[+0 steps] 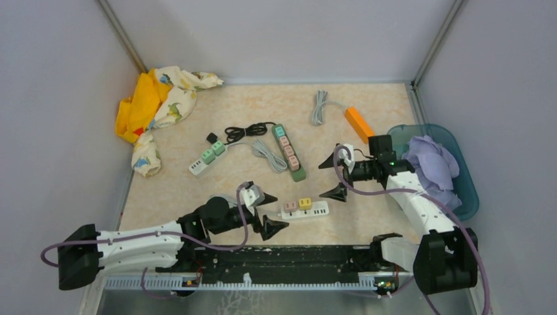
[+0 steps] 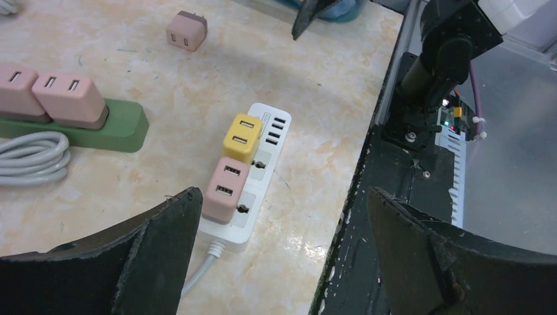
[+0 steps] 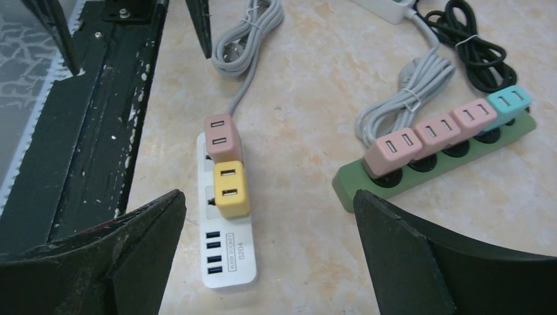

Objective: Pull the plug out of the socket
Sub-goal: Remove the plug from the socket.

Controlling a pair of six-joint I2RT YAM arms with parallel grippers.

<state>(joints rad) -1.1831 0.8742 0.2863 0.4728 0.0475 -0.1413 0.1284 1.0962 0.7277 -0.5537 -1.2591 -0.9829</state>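
Observation:
A white power strip (image 1: 317, 210) lies near the table's front edge. A pink plug (image 1: 289, 207) and a yellow plug (image 1: 305, 203) sit in it side by side. My left gripper (image 1: 279, 211) is open and empty, just left of the strip's cord end. In the left wrist view the strip (image 2: 261, 172), yellow plug (image 2: 242, 136) and pink plug (image 2: 225, 189) lie ahead of the open gripper (image 2: 284, 197). My right gripper (image 1: 323, 180) is open and empty, hovering behind the strip. Its view shows the strip (image 3: 226, 259) and both plugs (image 3: 230, 187) below the gripper (image 3: 267, 197).
A green power strip (image 1: 289, 152) holds several pink and teal plugs. A loose pink plug (image 2: 186, 30) lies on the table. A second white strip (image 1: 207, 159), black and grey cords, an orange strip (image 1: 359, 123), a yellow cloth (image 1: 157, 105) and a blue bin (image 1: 467, 177) surround the middle.

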